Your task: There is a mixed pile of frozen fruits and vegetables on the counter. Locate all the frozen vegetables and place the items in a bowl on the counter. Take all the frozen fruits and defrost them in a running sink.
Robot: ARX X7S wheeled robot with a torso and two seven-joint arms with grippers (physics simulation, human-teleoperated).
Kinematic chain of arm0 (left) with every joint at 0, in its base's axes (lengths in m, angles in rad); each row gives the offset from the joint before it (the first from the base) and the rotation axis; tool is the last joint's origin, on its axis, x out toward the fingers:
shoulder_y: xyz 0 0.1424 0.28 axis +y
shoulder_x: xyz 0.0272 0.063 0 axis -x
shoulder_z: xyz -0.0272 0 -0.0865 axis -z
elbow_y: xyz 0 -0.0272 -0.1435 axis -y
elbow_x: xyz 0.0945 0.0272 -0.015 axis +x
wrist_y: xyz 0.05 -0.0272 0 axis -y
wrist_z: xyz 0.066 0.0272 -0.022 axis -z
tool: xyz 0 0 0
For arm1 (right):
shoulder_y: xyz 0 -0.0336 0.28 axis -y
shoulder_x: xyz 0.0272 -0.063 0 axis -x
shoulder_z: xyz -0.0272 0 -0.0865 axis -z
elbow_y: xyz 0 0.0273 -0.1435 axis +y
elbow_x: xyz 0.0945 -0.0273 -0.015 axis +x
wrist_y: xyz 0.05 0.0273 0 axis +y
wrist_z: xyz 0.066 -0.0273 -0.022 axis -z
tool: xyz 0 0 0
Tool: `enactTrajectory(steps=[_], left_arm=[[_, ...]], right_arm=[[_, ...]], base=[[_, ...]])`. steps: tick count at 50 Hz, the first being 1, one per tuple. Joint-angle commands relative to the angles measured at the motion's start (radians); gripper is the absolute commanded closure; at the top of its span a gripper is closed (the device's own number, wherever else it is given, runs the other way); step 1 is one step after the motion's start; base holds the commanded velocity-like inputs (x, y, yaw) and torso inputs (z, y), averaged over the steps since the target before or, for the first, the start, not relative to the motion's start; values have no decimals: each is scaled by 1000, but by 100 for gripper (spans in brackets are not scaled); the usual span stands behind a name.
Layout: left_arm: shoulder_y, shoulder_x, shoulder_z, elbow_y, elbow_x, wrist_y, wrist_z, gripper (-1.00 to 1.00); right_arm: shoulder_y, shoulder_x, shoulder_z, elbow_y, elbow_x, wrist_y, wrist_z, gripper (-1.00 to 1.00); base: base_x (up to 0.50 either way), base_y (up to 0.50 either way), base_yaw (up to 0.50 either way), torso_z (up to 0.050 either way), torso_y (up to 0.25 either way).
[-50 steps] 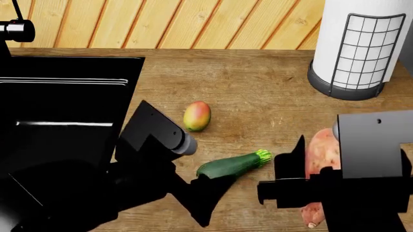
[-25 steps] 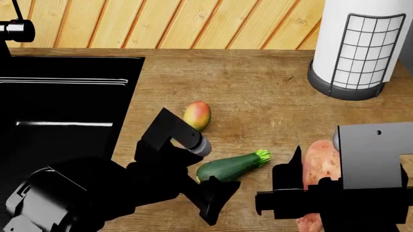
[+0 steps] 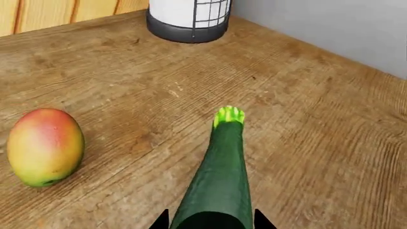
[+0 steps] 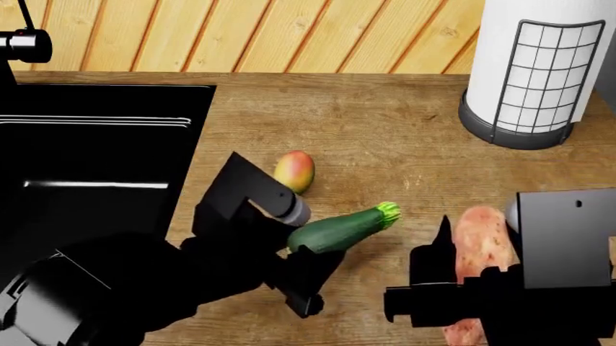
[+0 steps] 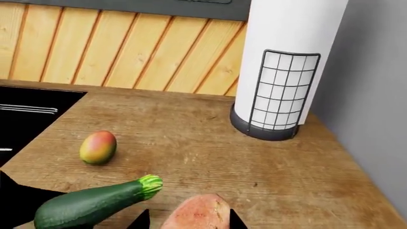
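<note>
Left wrist view: we've got the zucchini (image 3: 219, 183) running straight out from between our left gripper's (image 3: 212, 220) two black fingertips, clamped at the butt end, pale stem end pointing away. The mango (image 3: 45, 146) lies apart on the counter (image 3: 305, 143), with the wire-caged white cylinder (image 3: 188, 18) far off by the back wall.

Head view: our left gripper (image 4: 300, 268) grips the zucchini (image 4: 342, 228) over the middle of the worktop, the mango (image 4: 293, 171) just behind it and the black sink (image 4: 86, 173) off to the left. Our right gripper (image 4: 452, 270) sits against the sweet potato (image 4: 477, 249); we cannot tell whether it's clamped. No bowl in view.

Right wrist view: the sweet potato (image 5: 194, 213) sits between the right fingertips, the zucchini (image 5: 95, 202) just beside it.

Handling: we judge the zucchini stiff, frozen and slick. An end grip lets it swing, so mid-length would hold better. The sweet potato looks heavier and rougher, so take it across the waist.
</note>
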Motion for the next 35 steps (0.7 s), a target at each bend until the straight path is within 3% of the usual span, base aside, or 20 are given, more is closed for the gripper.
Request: enactTrajectory(steps=[1,9,20,35], left_arm=[[54,-108,-107,318,-73,-100,-193,100],[124,-246,-254,607,-163,-237,-374,100],[285,-360,-474,935,-324,-401,-618,100],[290,-388,-661,1036,-491,-523,-791,100]], right_arm=[[-28,30,-18,-27,-103,-61,-132,100],[48,68,-34,-13,-76,-25,-127,100],[113,98,-82,16,-80,1,-154,100],[146,135,-132,13,-103,5,-196,100]], base=[[0,0,0,0,10],[0,0,0,0,0],[0,0,0,0,0],[0,0,0,0,1]])
